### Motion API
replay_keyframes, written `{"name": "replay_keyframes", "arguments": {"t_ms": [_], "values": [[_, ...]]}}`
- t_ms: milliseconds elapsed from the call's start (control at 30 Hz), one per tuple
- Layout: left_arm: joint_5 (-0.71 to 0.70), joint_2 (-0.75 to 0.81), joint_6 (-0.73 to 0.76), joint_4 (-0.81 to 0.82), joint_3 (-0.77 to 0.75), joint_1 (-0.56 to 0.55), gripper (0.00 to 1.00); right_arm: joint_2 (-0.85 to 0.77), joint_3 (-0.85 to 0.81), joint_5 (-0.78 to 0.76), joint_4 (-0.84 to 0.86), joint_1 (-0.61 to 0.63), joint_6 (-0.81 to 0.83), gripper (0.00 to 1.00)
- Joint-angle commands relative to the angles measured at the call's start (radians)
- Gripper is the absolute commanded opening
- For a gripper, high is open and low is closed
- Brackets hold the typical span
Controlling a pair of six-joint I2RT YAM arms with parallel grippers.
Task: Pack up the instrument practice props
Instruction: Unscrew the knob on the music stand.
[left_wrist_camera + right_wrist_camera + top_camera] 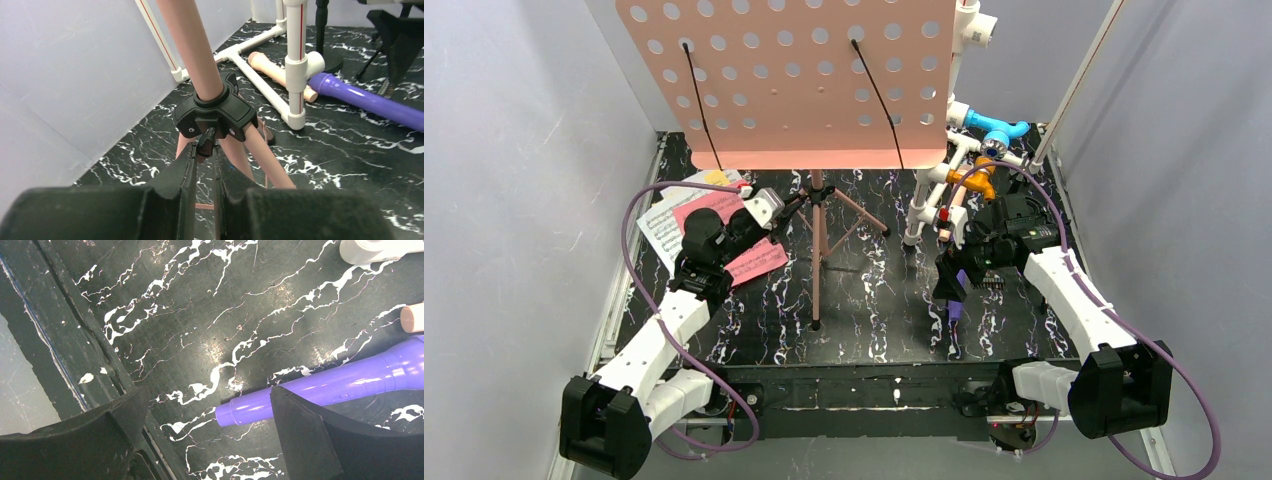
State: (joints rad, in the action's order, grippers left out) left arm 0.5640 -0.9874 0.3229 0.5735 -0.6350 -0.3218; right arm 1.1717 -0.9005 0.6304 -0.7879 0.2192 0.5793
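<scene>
Left gripper (205,155) is narrowed to a slit, its two fingers pinched on the small black lever (205,141) that hangs under the black hub (220,110) of the pink sheet-music holder (784,80). That hub rings the holder's pink pole (192,45), and the folding legs (260,150) splay out below it onto the black marbled table (200,315). Seen from above, the holder stands upright at mid-table with its perforated plate raised toward the back wall, and the left arm reaches in from the left side to the top of the legs. Under that arm, at the left of the table, pink music sheets lie on the printed music pages (659,225). Right gripper (207,405) hangs with its jaws spread wide and nothing in them, low over the table on the right. The handle end of the purple microphone (320,385) lies flat on the table between its fingers, nearer the right-hand one, which hides part of the barrel; I cannot tell whether that finger touches it. The beige microphone (272,67) lies just beside the purple one, passing behind an upright of the white pipe frame (295,60).
</scene>
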Motion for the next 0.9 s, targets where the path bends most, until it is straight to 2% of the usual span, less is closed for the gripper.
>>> {"name": "replay_keyframes", "arguments": {"t_ms": [0, 267, 500, 600, 733, 867], "values": [[-0.037, 0.026, -0.242, -0.029, -0.049, 0.002, 0.0, -0.002, -0.025, 0.005, 0.002, 0.006, 0.0, 1.0], [-0.121, 0.043, -0.594, -0.047, -0.058, 0.002, 0.04, -0.009, -0.021, 0.005, 0.002, 0.006, 0.0, 1.0], [-0.224, 0.047, -0.889, -0.049, -0.038, 0.001, 0.2, -0.011, -0.021, 0.005, 0.004, 0.006, -0.001, 1.0], [-0.227, 0.053, -0.917, -0.05, -0.03, 0.001, 0.23, -0.013, -0.02, 0.006, 0.002, 0.006, 0.0, 1.0], [-0.237, 0.067, -0.967, -0.048, -0.02, 0.002, 0.3, -0.014, -0.02, 0.006, 0.003, 0.006, 0.0, 1.0], [-0.242, 0.068, -1.081, -0.05, -0.012, 0.002, 0.31, -0.016, -0.02, 0.006, 0.004, 0.006, 0.0, 1.0]]}}
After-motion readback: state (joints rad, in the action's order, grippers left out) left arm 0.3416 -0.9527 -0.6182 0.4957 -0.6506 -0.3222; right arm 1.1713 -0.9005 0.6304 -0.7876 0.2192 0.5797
